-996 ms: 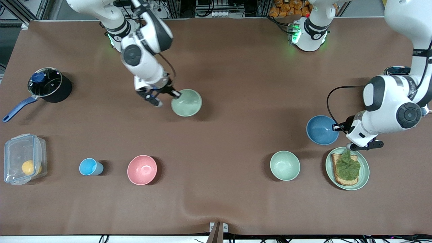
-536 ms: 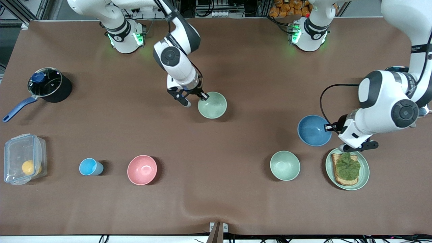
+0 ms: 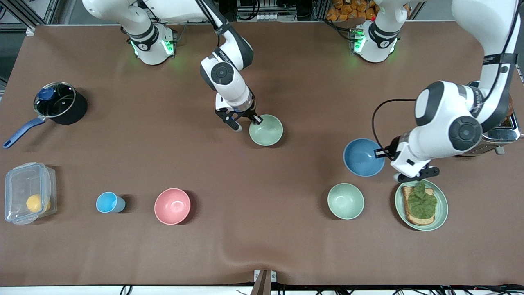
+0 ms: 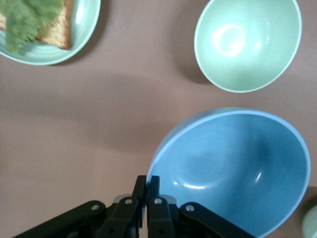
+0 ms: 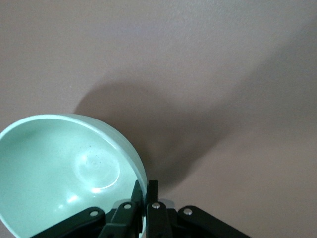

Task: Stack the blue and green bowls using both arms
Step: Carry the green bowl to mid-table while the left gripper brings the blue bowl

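My right gripper (image 3: pixel 257 119) is shut on the rim of the pale sage-green bowl (image 3: pixel 266 130) and holds it above the middle of the table. In the right wrist view the green bowl (image 5: pixel 59 173) hangs from my right gripper (image 5: pixel 146 189) with its shadow on the cloth below. My left gripper (image 3: pixel 382 153) is shut on the rim of the blue bowl (image 3: pixel 363 157) and holds it above the table, over the spot beside the toast plate. In the left wrist view the blue bowl (image 4: pixel 237 173) is pinched by my left gripper (image 4: pixel 147 182).
A mint-green bowl (image 3: pixel 346 200) and a green plate with toast (image 3: pixel 442 213) lie under the left arm; both show in the left wrist view, bowl (image 4: pixel 247 44) and plate (image 4: pixel 86 25). A pink bowl (image 3: pixel 172 206), light-blue cup (image 3: pixel 108 202), plastic box (image 3: pixel 28 192) and pot (image 3: pixel 61 102) stand toward the right arm's end.
My right gripper has carried the green bowl toward the left arm's end, to the table's middle. My left gripper has carried the blue bowl toward the right arm's end.
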`<state>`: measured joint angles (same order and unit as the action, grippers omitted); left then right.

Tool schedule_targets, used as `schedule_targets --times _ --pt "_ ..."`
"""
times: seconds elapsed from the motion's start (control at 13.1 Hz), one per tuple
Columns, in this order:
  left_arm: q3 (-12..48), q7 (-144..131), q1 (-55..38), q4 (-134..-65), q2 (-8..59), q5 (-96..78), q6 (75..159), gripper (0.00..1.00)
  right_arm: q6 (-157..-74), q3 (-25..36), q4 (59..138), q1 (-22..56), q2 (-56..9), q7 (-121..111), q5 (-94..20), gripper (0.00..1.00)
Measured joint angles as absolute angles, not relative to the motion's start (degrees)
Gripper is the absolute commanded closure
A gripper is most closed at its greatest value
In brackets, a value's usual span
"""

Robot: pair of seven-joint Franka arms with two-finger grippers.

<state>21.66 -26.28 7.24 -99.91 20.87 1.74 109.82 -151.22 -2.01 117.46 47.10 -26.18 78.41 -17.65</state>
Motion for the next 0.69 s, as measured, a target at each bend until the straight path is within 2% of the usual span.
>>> schedule_targets --times 0.54,0.61,0.69 --pt "23.6 -29.4 6.5 -99.9 21.2 1.7 109.8 1.0 -153.4 -2.0 116.7 47.8 -28.2 79.4 -17.6 1.0" --pt "23.8 -29.4 6.5 -99.9 21.2 1.7 109.8 1.0 -153.5 -2.0 116.6 47.9 -28.3 79.4 -17.6 0.73" --pt "23.9 -29.4 6.5 -99.9 21.2 1.7 109.8 1.0 -153.5 -2.0 116.4 47.9 -28.4 79.5 -17.6 0.28"
